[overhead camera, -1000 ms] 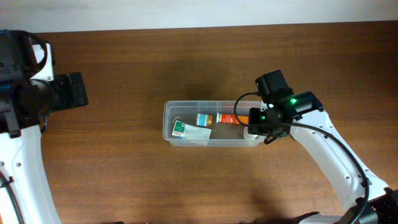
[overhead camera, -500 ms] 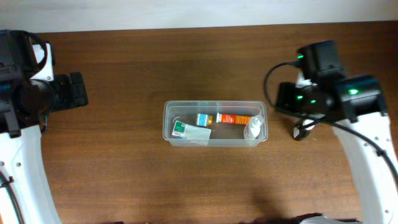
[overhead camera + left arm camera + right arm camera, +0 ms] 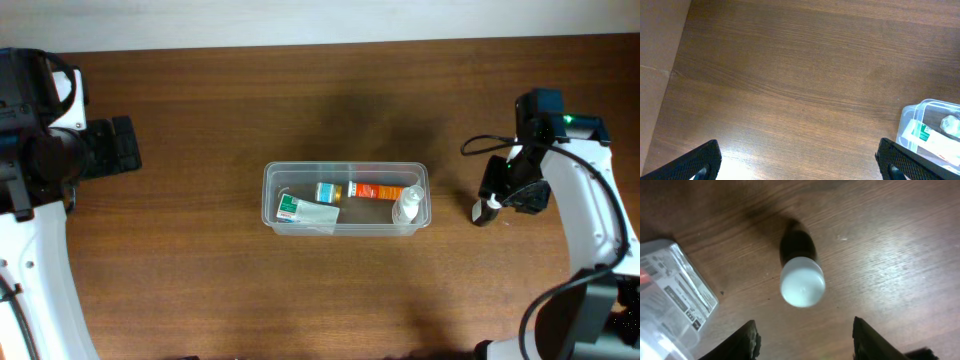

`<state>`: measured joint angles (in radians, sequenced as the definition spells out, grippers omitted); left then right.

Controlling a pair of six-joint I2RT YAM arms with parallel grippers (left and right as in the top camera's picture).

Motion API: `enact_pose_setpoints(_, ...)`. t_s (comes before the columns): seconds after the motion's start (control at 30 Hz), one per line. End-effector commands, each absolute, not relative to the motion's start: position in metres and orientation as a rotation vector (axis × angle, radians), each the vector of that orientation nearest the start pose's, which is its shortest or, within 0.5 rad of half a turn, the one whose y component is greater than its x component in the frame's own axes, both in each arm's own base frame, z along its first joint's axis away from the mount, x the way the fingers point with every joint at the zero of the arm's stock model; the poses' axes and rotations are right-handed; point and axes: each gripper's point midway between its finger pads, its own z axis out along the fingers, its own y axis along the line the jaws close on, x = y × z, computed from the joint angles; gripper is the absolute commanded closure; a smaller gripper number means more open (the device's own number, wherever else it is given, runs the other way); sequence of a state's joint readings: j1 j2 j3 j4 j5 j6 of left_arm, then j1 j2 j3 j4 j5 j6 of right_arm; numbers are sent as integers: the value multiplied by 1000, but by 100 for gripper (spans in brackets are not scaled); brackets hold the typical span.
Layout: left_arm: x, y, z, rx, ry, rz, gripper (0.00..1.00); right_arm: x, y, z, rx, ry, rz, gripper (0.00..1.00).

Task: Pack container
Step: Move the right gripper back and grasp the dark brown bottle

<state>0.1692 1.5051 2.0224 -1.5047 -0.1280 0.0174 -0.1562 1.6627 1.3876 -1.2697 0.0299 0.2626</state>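
The container (image 3: pixel 345 166), a clear plastic tub, sits mid-table and holds a green-and-white packet (image 3: pixel 305 211), a small teal-labelled bottle (image 3: pixel 327 191), an orange tube (image 3: pixel 376 190) and a clear white bottle (image 3: pixel 407 207). A small dark bottle with a white cap (image 3: pixel 484 211) stands on the table right of the tub. My right gripper (image 3: pixel 503 190) is open and empty just above this bottle (image 3: pixel 801 282), with the fingers (image 3: pixel 810 342) apart on the near side of it. The tub's corner shows in the right wrist view (image 3: pixel 670 287). My left gripper (image 3: pixel 115 148) is open and empty at the far left, fingers wide (image 3: pixel 800 162).
The tub's corner shows at the right edge of the left wrist view (image 3: pixel 920 107). The table's back edge meets a pale wall (image 3: pixel 300 20). A paler surface borders the table on the left (image 3: pixel 660 45).
My right gripper left the tub's right end, where the clear white bottle now lies, and swung right to above the dark bottle. The left arm has not moved.
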Motion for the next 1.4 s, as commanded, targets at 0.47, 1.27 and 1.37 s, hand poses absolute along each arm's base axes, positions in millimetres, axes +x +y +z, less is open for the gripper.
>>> enact_pose_setpoints(0.47,309,76,352,-259,2531,228,0,314,-53,93,567,3089,-6,52)
enact_pose_setpoints(1.27,309,76,352,-259,2531,228,0,314,-56,83,607,3092,-18,65)
enact_pose_setpoints(1.37,309,76,352,-259,2531,228,0,310,-60,80,641,3096,-18,65)
